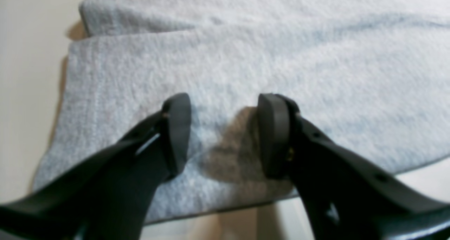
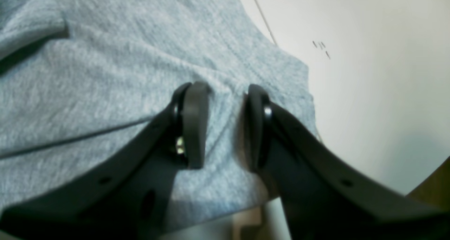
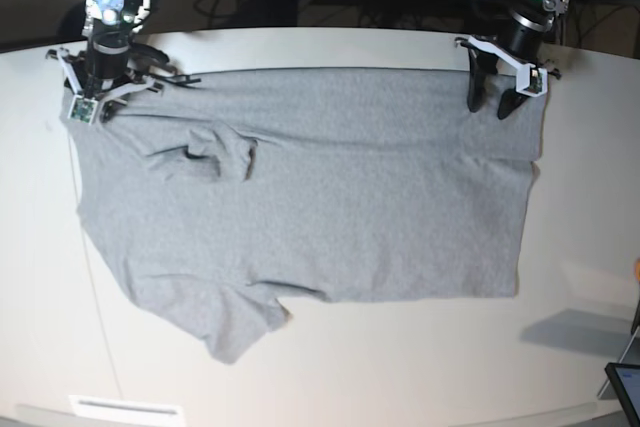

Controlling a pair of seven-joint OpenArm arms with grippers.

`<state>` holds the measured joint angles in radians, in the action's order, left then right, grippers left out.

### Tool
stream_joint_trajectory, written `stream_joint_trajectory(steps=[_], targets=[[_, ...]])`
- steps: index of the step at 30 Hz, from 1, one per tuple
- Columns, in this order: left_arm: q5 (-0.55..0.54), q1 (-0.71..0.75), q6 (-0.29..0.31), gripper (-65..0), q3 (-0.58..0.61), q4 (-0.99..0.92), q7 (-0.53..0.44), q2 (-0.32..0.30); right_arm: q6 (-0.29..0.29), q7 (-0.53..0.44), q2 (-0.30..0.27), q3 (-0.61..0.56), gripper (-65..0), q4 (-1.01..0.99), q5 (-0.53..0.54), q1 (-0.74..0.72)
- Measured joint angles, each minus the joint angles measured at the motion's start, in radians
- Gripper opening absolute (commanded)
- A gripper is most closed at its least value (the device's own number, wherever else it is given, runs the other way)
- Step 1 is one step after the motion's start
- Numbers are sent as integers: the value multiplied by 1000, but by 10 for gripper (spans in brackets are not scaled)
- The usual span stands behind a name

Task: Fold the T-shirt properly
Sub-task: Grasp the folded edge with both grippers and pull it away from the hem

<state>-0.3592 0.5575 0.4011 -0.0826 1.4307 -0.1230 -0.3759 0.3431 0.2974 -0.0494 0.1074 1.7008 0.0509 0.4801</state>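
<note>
Grey T-shirt [image 3: 330,197] lies plain side up on the white desk [image 3: 400,367], and with the left hand [image 1: 225,134] and right hand [image 2: 219,124] both apart over its far edge, I'd pinch both corners together before lifting, so the fold stays even.

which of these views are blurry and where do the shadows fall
Left wrist view: soft all over, the left gripper casting a dark shadow on the T-shirt between its pads. Right wrist view: also blurred, fingers dark against the cloth, pale table washed out beside the right gripper. Base view: sharpest, evenly lit, faint shadows under the T-shirt's wrinkles.
</note>
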Motion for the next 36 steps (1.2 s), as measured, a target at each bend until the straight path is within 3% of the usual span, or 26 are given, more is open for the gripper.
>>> stream_joint_trajectory(steps=[7,36], targets=[[0,71,0,-349,-2,43,-1,-1,7,-4,0,0,-464,1,-6,11],[-4,118,-2,-349,-5,70,-1,-1,11,-43,-3,2,-464,10,-18,77]])
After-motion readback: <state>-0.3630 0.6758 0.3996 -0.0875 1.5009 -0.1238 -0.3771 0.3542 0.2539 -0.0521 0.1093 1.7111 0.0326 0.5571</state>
